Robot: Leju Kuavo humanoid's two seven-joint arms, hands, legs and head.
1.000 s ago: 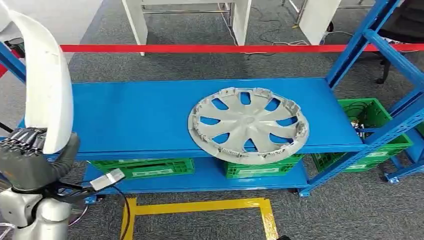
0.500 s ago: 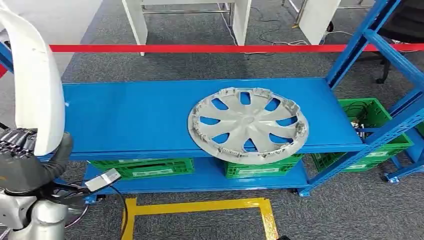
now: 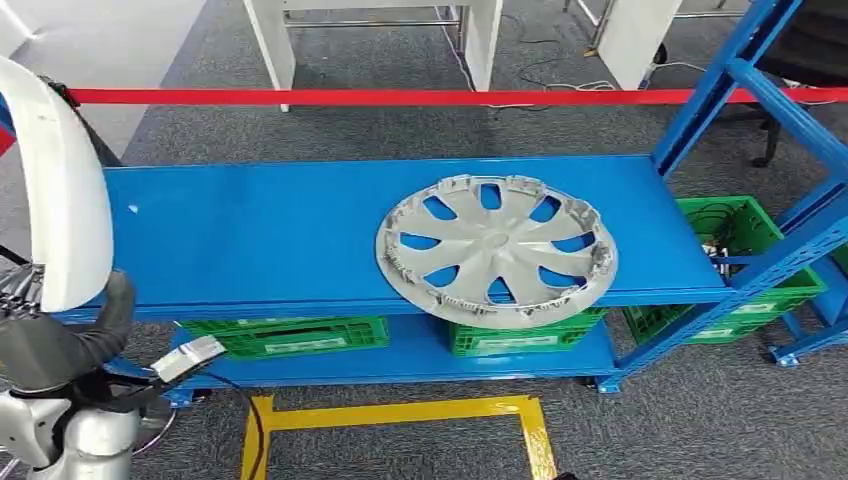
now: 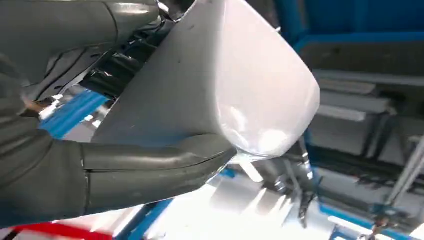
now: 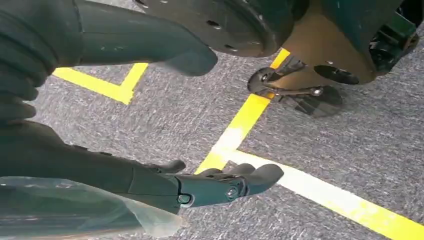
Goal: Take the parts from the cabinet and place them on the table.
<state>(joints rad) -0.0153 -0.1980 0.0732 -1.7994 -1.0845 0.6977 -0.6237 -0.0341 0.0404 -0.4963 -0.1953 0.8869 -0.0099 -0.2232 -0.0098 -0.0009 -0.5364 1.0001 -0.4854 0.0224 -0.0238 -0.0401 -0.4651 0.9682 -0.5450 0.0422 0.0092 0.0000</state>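
My left hand grips a long white curved part by its lower end and holds it upright at the left edge of the head view, beside the blue shelf. In the left wrist view the thumb and dark fingers clamp the white part. A silver wheel cover lies flat on the shelf's right half, overhanging its front edge. My right hand hangs over the grey floor with its fingers apart and nothing in them.
Green crates stand on the lower shelf, another green crate at the right. A red tape runs behind the shelf. Blue rack posts rise at the right. Yellow floor lines mark the carpet in front.
My left hand has carried the white part further left and slightly down, still overlapping the shelf's left end in the view. The wheel cover has stayed put.
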